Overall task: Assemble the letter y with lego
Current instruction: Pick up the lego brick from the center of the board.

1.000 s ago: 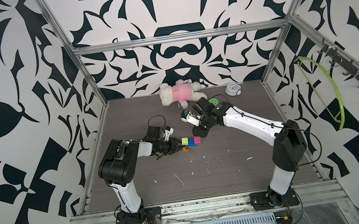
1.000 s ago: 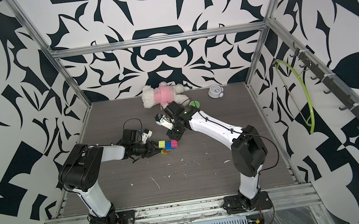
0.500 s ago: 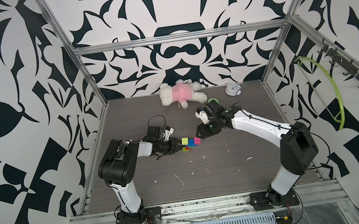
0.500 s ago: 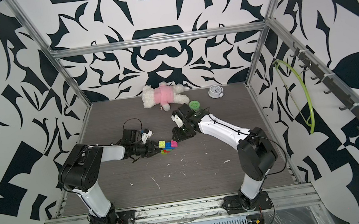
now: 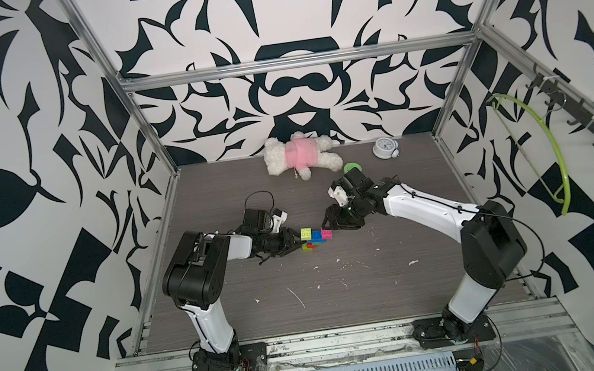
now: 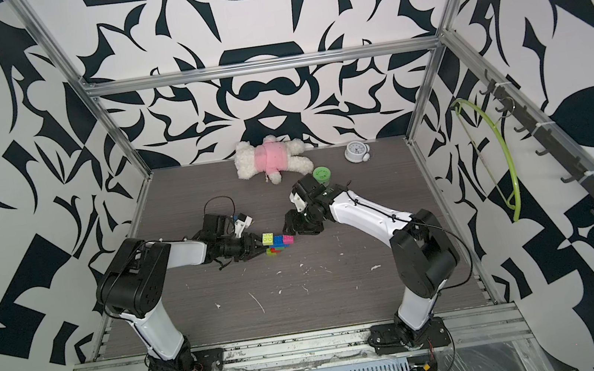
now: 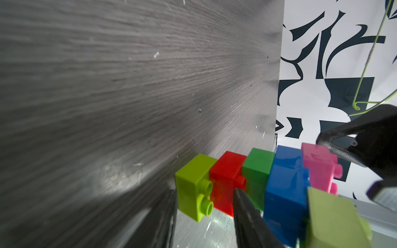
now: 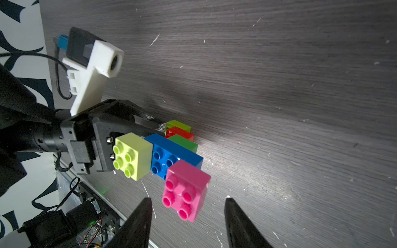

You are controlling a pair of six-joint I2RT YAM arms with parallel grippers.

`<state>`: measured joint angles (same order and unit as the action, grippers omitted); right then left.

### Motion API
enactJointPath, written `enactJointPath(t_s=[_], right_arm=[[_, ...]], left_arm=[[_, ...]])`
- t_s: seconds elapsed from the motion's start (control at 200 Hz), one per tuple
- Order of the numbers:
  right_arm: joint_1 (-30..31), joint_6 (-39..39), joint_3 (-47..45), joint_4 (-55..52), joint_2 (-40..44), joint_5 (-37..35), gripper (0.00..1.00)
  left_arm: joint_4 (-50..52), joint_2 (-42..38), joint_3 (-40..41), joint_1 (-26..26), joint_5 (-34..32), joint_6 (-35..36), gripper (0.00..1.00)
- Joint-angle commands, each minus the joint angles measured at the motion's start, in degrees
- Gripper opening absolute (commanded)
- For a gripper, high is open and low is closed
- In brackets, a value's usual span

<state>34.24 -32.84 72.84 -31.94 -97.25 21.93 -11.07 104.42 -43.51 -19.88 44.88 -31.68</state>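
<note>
Found the letter y point(image 5: 314, 238) down at the table point(image 5: 379, 292), between both arms, stem clenched in the left gripper point(image 5: 296, 242). Saw the right gripper point(image 5: 328, 224) just beside the pink brick point(image 8: 185, 189), jaws spread, holding nothing. Caught stud faces from both wrists; stem row of yellow-green, red, green from the left wrist
</note>
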Motion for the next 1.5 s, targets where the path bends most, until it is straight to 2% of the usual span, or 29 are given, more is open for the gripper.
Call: enactJointPath(t_s=[0.0,0.275,0.615,0.755,0.94,1.015,1.085,1.16,1.265,1.4,1.5], right_arm=[[0.63,-0.69,1.38,0.12,-0.97,0.65,0.57],[1.33,0.70,2.14,0.61,-1.86,0.67,0.58],[1.27,9.00,1.35,1.81,7.17,-6.53,0.59],[0.78,14.53,-3.23,9.03,13.05,-10.83,0.58],[0.34,26.81,-13.32,26.71,19.02,-12.70,0.57],[-0.03,28.78,-16.75,32.77,19.84,-15.51,0.68],[-0.96,32.50,-18.36,35.61,19.59,-13.52,0.72],[-1.75,35.11,-18.24,35.64,18.66,-12.03,0.70],[-3.67,40.79,-18.87,36.63,17.93,-4.33,0.72],[-3.75,56.97,-24.00,41.38,18.88,5.05,0.74],[-3.47,65.59,-23.62,38.13,17.65,8.12,0.73]], left_arm=[[8.70,2.63,1.44,-0.08,-9.81,1.27,0.46],[8.70,2.63,1.43,-0.05,-9.81,1.32,0.46],[8.61,2.97,1.41,-0.07,-9.85,1.36,0.46],[8.61,3.15,1.38,-0.08,-9.90,1.35,0.46],[8.77,2.99,1.40,-0.12,-9.97,1.36,0.46],[8.87,2.84,1.41,-0.15,-9.97,1.45,0.46],[8.87,2.80,1.35,-0.07,-9.99,1.45,0.46],[8.87,2.76,1.25,-0.07,-10.08,1.53,0.46],[8.87,2.98,1.36,-0.02,-10.08,1.47,0.46],[8.87,3.08,1.32,-0.07,-9.98,1.45,0.46],[8.90,3.07,1.32,-0.05,-9.94,1.45,0.46]])
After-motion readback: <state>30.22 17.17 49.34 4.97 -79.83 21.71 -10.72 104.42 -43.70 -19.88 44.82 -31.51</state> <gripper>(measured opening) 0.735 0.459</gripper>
